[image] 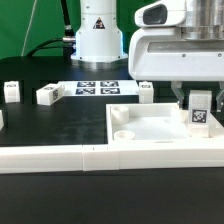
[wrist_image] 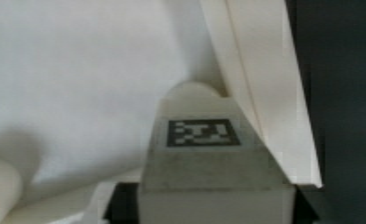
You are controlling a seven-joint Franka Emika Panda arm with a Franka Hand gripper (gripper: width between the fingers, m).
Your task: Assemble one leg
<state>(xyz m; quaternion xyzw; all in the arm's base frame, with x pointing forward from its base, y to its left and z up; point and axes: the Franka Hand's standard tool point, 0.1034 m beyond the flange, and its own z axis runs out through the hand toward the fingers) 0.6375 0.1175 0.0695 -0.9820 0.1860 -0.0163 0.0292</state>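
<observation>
- Exterior view: your hand hangs over the white panel, pinching the leg between its two fingers, the tagged face turned toward this camera.
- The leg sits directly under the hand, at the panel's corner on the exterior view's right; whether its base touches the panel you cannot tell from here.
- Judge the leg as a light, rigid plastic block: it should not flex or crush, but smooth faces can slip or twist, so hold it on two opposite flat sides, high up, leaving the lower end free.
- This view alone shows you the spare legs lying well away from the hand on the black desk, the marker board behind, and the whole of a round socket in the panel.
- Wrist view: you see the leg close up with its tag, dark fingers on both its sides, the panel's flat surface behind it and the panel's raised rim just beside it.
- Only this view shows how near the leg runs to that rim; it shows only part of a round socket and hides most of the rest.
</observation>
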